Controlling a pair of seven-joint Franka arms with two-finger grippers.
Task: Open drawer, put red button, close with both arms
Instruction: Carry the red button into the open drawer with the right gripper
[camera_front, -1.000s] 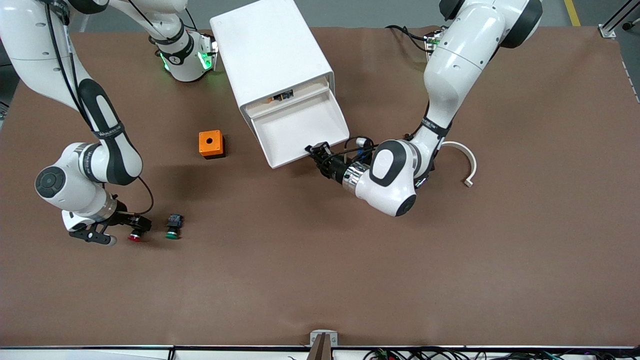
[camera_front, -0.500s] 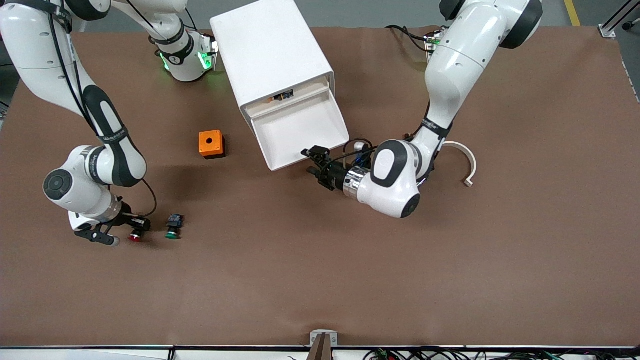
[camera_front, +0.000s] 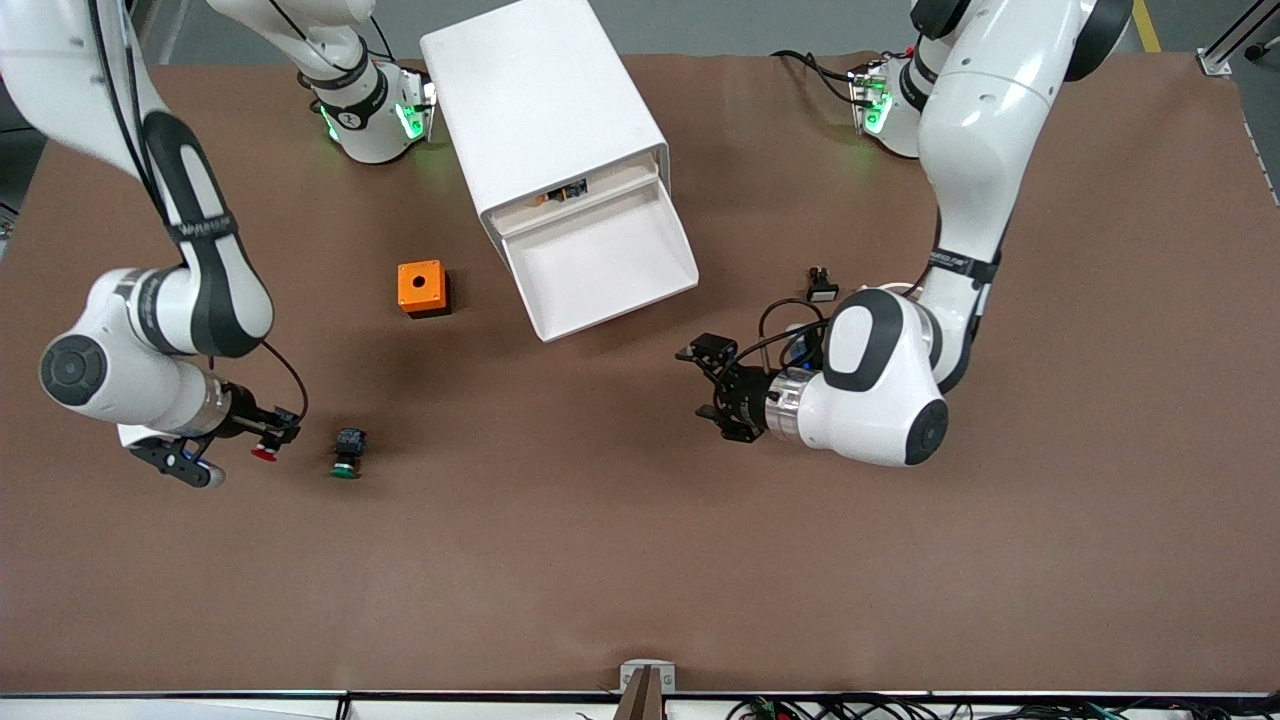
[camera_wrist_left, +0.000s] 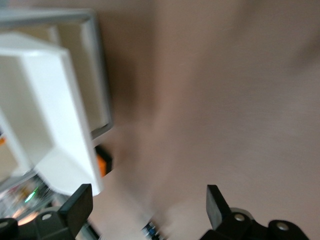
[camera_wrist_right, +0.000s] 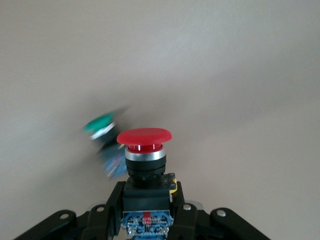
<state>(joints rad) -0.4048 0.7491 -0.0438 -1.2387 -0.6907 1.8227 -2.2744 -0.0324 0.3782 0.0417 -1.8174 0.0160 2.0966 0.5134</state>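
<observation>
While the drawer (camera_front: 600, 262) juts open from the white cabinet (camera_front: 545, 110), its tray bare, the right gripper (camera_front: 268, 441) has the red button (camera_front: 265, 453) pinched by its black body, red cap pointing away from the wrist. In the right wrist view the fingers (camera_wrist_right: 111, 206) press both sides of that body, and the red button (camera_wrist_right: 145, 155) sits square between them. It looks lifted well clear of the brown table (camera_front: 640, 560), though the front view doesn't settle that. Just beside it, at 3 o'clock in the front view, the green button (camera_front: 346, 453) lies on the cloth. From the drawer's lip, the orange box (camera_front: 422, 288) sits at 9 o'clock, toward the right arm's end. Over to the left gripper (camera_front: 706, 385): it hangs over bare table at about 5 o'clock from the drawer's corner, well apart from it, jaws spread wide and holding nothing. Its wrist view shows the two fingertips (camera_wrist_left: 216, 204) far apart, with the drawer (camera_wrist_left: 55, 115) off ahead. A small dark part (camera_front: 822, 284) lies by the left arm's wrist.
</observation>
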